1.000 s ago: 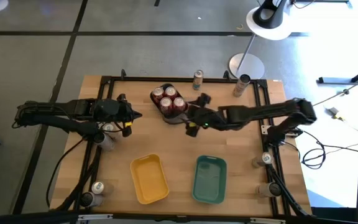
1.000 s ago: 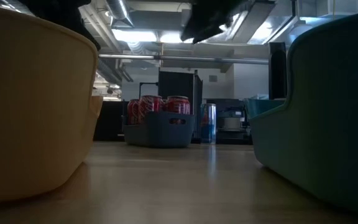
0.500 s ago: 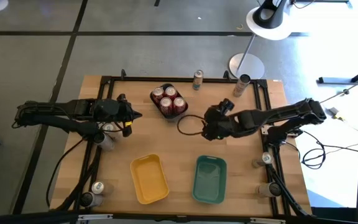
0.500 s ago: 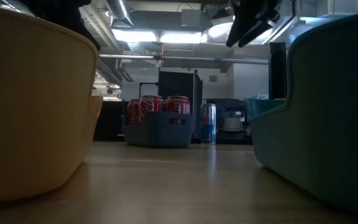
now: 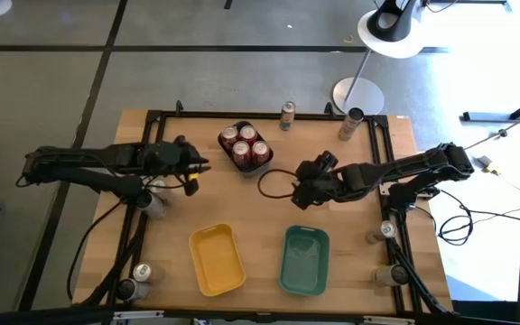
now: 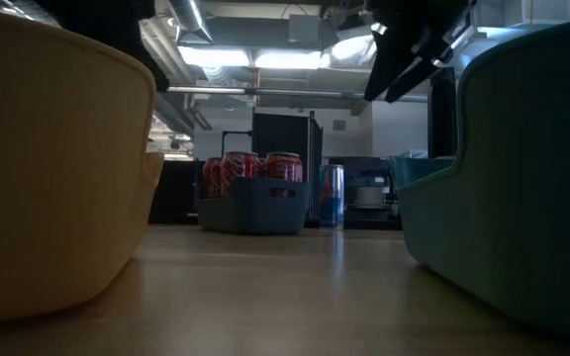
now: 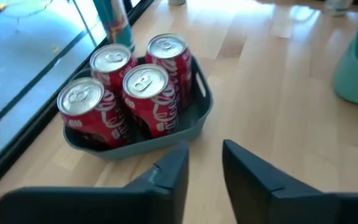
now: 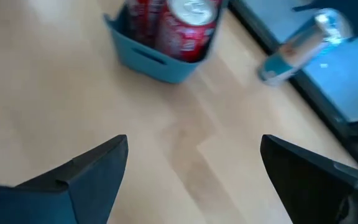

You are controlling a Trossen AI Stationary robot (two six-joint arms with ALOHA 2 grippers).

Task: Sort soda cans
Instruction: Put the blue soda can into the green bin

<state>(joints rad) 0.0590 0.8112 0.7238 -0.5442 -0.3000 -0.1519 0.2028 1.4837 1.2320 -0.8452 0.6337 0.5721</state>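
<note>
Your four red soda cans (image 5: 246,144) already stand upright in the dark blue tray (image 7: 199,109) near the middle of the desk's far edge. More cans wait around the rim: one slim can (image 5: 286,116) at the far edge, one at the far right corner (image 5: 349,125), a few near the right edge and the near left corner.

Expect them to be light, stiff and slick-sided (thin metal dents if pinched hard), so take each across the middle of its side wall, not by the top.

The red labels carry a white script; I cannot read it for certain. The slim can behind the tray looks blue and silver, its writing unreadable.

Your right gripper (image 5: 307,187) hangs empty with fingers spread wide over the desk's middle. Your left gripper (image 5: 195,168) sits toward the left edge, facing the tray, fingers slightly parted and holding nothing.
</note>
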